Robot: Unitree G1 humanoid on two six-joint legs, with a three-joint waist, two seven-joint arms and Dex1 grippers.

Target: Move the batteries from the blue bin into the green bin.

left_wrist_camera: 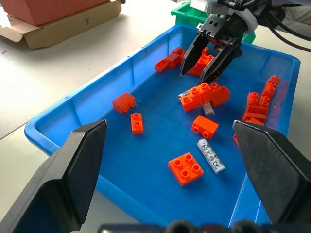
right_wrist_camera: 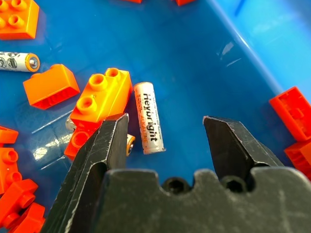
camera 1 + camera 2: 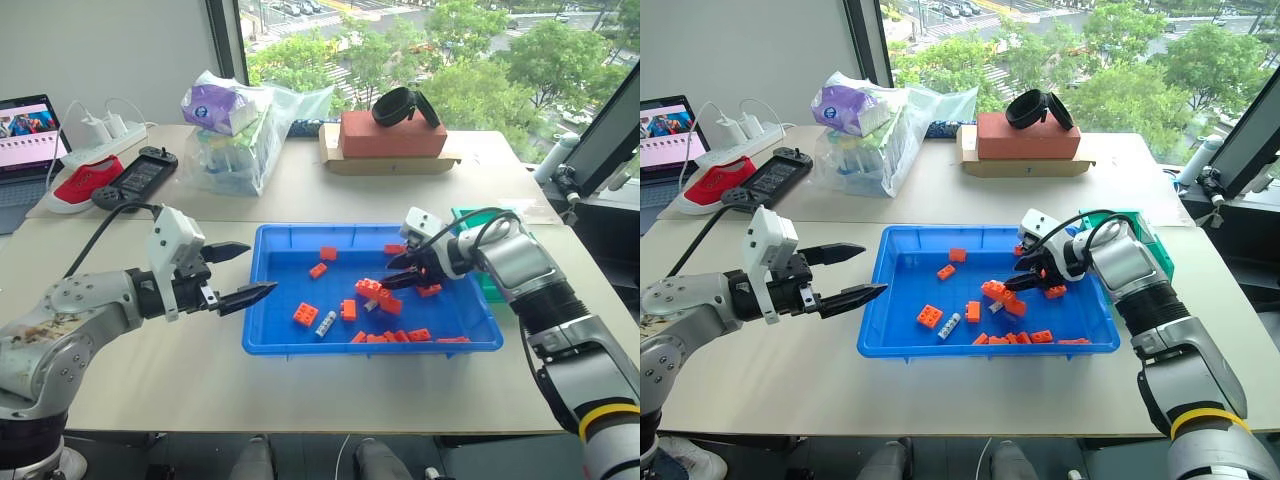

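Batteries lie among orange bricks on the floor of the blue bin. You see 1 battery just beside a long brick, between the tips of the right gripper, whose fingers stand spread and empty over it, tilted down so they can straddle it lengthwise. Another battery rests nearer the bin's near-left part, apart from the cluster; a 3rd sits half under the long brick, so it looks harder to take. The green bin waits just beyond the blue bin's right rim, close to the working arm. Your left gripper hangs spread at the blue bin's left wall, holding nothing, clear of the pick.
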